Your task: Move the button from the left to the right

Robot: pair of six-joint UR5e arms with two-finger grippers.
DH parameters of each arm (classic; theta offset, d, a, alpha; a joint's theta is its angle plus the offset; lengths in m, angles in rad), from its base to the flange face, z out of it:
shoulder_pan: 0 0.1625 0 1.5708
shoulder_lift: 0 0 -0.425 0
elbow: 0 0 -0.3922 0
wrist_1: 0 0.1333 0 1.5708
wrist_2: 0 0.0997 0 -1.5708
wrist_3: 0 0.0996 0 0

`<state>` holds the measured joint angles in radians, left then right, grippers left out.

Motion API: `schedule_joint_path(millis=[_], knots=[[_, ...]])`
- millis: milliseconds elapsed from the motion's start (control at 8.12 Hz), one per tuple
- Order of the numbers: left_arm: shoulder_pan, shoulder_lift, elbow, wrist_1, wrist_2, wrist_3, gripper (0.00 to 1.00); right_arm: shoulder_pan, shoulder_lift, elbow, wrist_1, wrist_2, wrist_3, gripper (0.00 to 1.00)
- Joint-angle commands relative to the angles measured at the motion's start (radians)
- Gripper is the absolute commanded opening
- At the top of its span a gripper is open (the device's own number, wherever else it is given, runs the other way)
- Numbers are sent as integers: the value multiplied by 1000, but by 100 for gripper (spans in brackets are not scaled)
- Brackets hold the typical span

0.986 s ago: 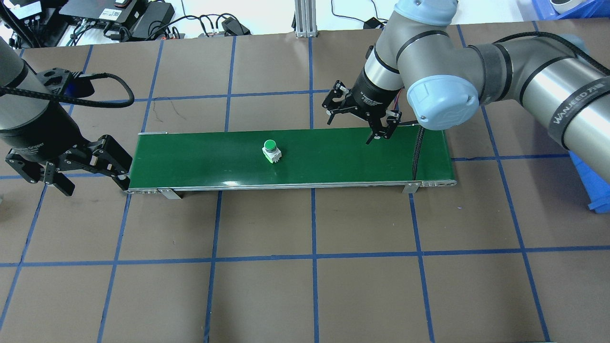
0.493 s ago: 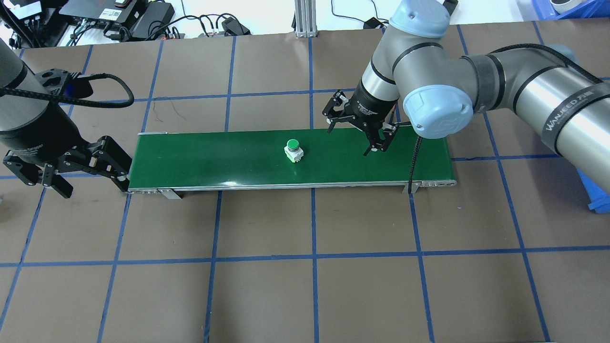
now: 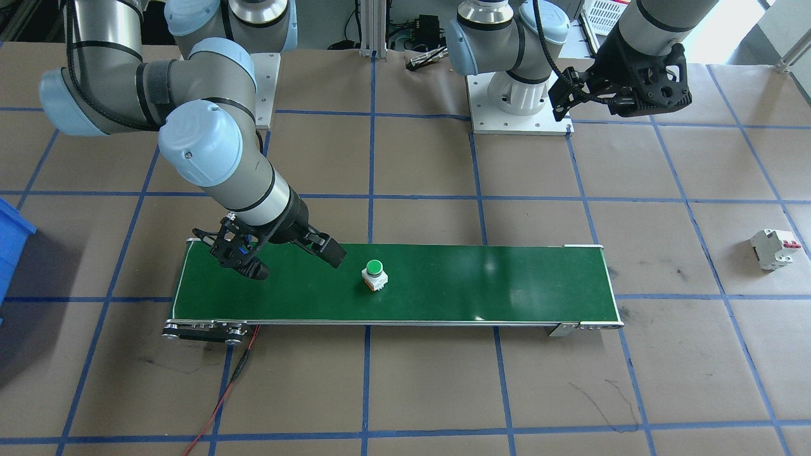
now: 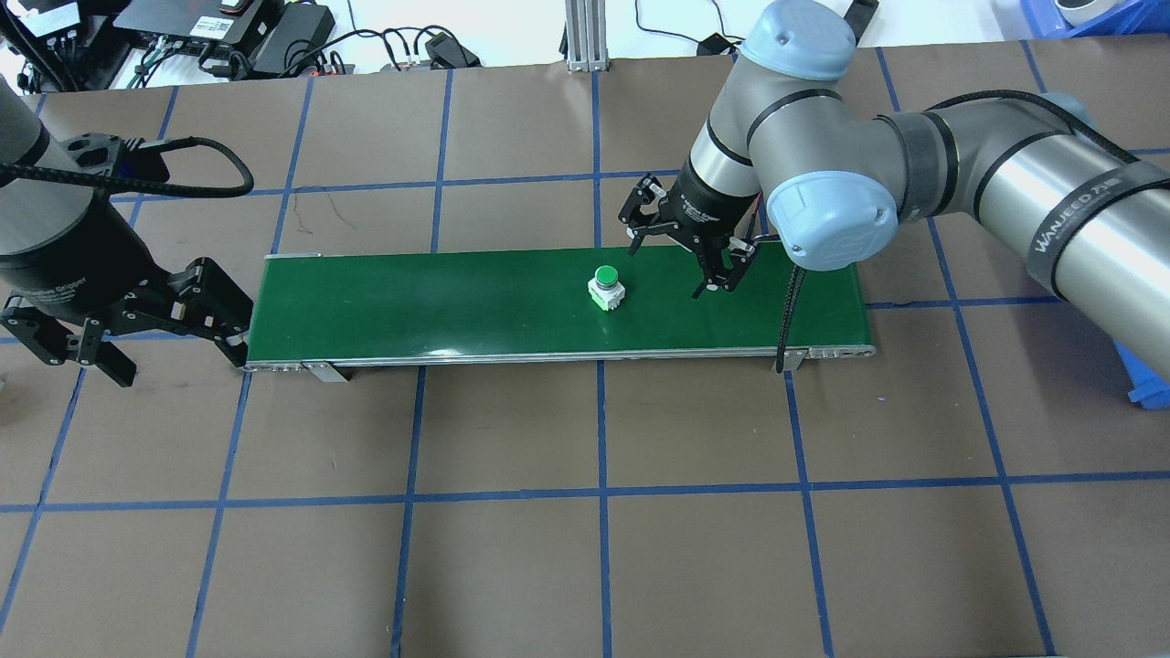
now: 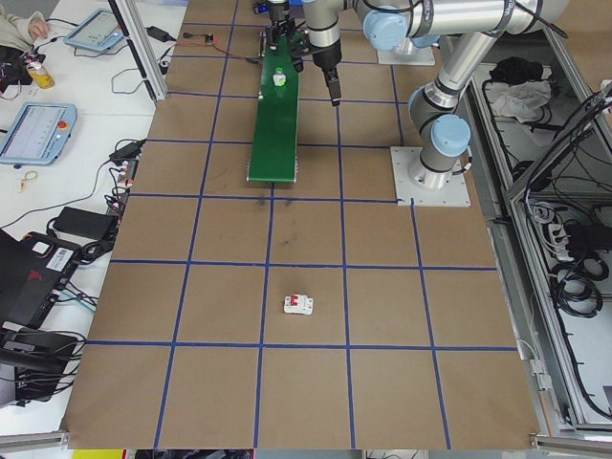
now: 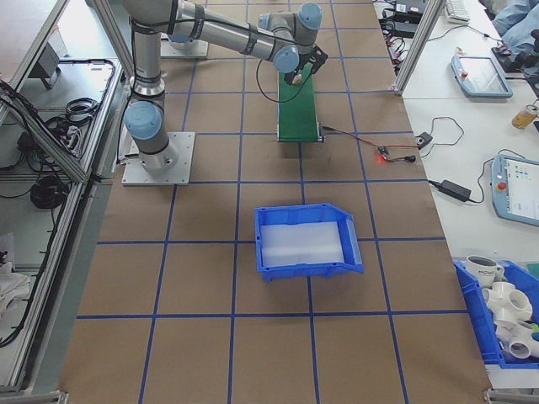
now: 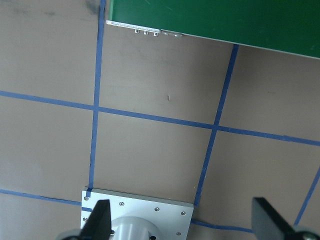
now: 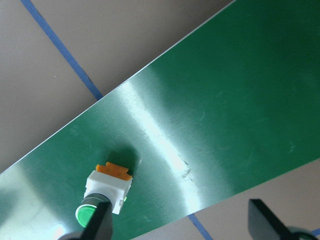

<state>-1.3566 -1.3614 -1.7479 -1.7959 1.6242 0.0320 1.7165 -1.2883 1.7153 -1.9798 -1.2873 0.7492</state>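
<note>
Fingers of my right gripper (image 4: pixel 679 263) apart above green conveyor belt (image 4: pixel 411 302); green-capped white push-button (image 4: pixel 605 288) mid-belt, ungrasped; left gripper (image 4: pixel 128 320) apart, idle.

green conveyor belt (image 4: pixel 457 302) | push-button | circuit breaker (image 3: pixel 774 249) | blue bin (image 6: pixel 305 240)

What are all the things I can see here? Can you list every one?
Button: one, green cap on white body, upright on the belt, near the middle.
Belt: one, green, long, lying across the table.
Breaker: one, white with a red lever, on the table past the belt's end, on the robot's left.
Bin: one, blue, on the table on the robot's right.
Table: one, brown with blue grid lines.
Right gripper: one, black, open, above the belt beside the button.
Left gripper: one, black, open, off the belt's left end.
</note>
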Motion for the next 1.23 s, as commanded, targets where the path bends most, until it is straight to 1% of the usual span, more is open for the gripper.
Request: schedule_joint_path(millis=[0,123,246,370,493,616,739,862,986,1109], knots=[[-1,15,-5,-2,-3,0,100,9,23,0,-22,-7,-10,94],[-1,13,-2,-2,0,2,100,8,55,-2,-33,-9,-75,97],[-1,13,-1,-2,2,82,100,6,61,-14,-36,-9,-77,97],[-1,15,1,1,2,132,100,6,70,-13,-34,-44,-131,97],[-1,16,-1,1,0,131,100,2,84,-13,-33,-84,-189,97],[-1,16,-1,0,2,131,100,2,86,-13,-33,-155,-246,97],[-1,16,1,0,0,131,100,2,87,-13,-31,-215,-281,97],[-1,16,1,0,0,131,100,-1,96,-13,-33,-233,-294,95],[-1,16,1,0,0,131,100,-8,103,-10,-31,-268,-376,84],[-1,16,1,0,0,131,100,-9,101,-6,-25,-280,-413,70]])
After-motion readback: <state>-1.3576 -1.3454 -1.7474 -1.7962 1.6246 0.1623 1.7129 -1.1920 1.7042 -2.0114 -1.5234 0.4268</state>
